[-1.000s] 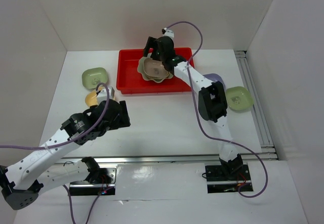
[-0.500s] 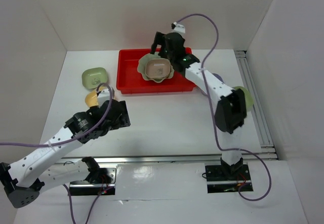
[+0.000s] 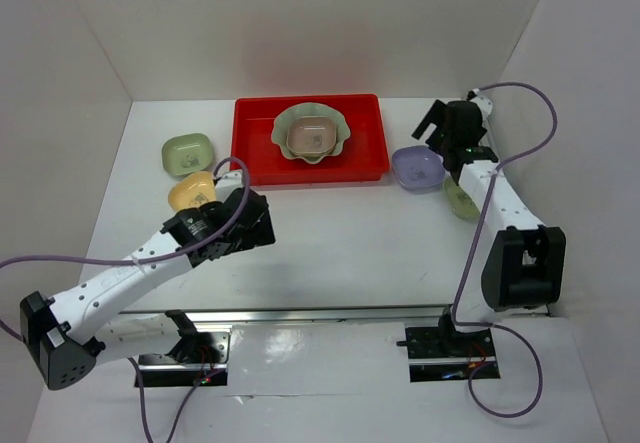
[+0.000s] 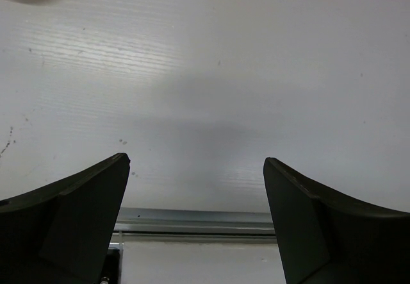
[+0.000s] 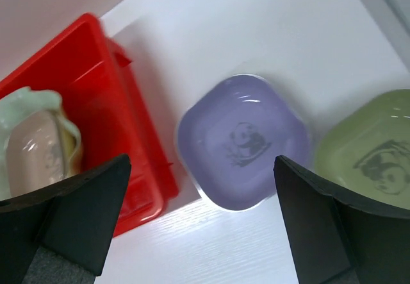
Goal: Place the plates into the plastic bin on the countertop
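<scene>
Top view: we see wavy green plate [image 3: 283, 128] and pink plate [image 3: 312, 139] in shiny red bin [image 3: 255, 145] | purple plate [image 3: 417, 168] beside it on flat white table [image 3: 340, 233] | left claw [image 4: 195, 168], right claw [image 5: 202, 168] wide open, empty

The white countertop [image 3: 340, 238] carries five things directly. The red plastic bin [image 3: 243, 141] sits at upper centre of the top view, its long side running across the frame. Left of it lies a green dish [image 3: 187, 154], and just below that, very close, a yellow dish [image 3: 188, 192]. Off the bin's right end lies a lavender dish [image 3: 417, 168], a thin strip of white between them. A second green dish [image 3: 458, 201] sits just lower right of the lavender one, partly hidden.
</scene>
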`<state>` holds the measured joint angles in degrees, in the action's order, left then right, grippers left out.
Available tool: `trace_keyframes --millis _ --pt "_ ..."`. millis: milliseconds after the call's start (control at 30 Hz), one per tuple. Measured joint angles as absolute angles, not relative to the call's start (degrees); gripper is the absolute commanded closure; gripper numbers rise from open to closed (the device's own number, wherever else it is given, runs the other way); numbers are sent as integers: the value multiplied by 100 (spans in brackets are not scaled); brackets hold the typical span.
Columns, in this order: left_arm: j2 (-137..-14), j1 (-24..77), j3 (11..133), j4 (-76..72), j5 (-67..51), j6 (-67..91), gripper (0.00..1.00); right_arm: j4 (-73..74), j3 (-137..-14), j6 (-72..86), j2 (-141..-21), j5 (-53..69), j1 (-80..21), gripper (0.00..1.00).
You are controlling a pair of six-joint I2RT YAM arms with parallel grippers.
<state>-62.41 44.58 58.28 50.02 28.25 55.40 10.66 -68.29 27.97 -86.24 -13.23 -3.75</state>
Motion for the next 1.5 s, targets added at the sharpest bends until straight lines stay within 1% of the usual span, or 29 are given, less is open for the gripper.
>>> trace_keyframes --millis 100,167,533,567,700,800,933,967,1100,1133,1167,1200,1233,1300,1500 --pt "-6377 4458 5828 4807 2689 5463 1 1177 -6871 2904 -8796 -1140 -25 3" --pt "-6445 4458 5828 4692 2620 5391 1 1284 -6862 3011 -8971 -1162 30 4" --pt "-6488 4458 5795 4362 2403 5137 1 1372 -6272 3828 -9583 -1435 -27 17" --pt "-6484 4458 5795 4355 2392 5120 1 1358 -6263 3903 -9644 -1463 -45 17" --pt "-6383 4458 5769 4320 2366 5085 1 1282 -6139 4224 -9867 -1584 -80 24" --pt "-6283 4458 5769 4311 2366 5072 1 1225 -6117 4421 -10092 -1636 -137 25" --pt "-6152 4458 5730 4270 2344 5070 1 1114 -6215 4626 -10506 -1789 -211 33" --pt "-6123 4458 5708 4268 2335 5070 1 1079 -6294 4687 -10573 -1778 -213 40" --pt "-6027 4458 5631 4235 2322 5070 1 1022 -6541 4871 -10840 -1863 -231 56" --pt "-5999 4458 5607 4237 2320 5070 1 1024 -6600 4923 -10903 -1874 -246 71" --pt "-5968 4458 5590 4239 2320 5070 1 1024 -6641 4969 -10945 -1900 -250 77" --pt "-5940 4458 5586 4239 2318 5070 1 1007 -6681 5041 -11004 -1903 -250 80" --pt "-5920 4458 5586 4235 2318 5070 1 1002 -6716 5127 -11028 -1911 -261 94" --pt "-5870 4458 5586 4235 2318 5070 1 943 -6790 5347 -11093 -1925 -261 100" --pt "-5734 4458 5586 4235 2285 5070 1 1273 -7338 5870 -11428 -1918 -244 100"
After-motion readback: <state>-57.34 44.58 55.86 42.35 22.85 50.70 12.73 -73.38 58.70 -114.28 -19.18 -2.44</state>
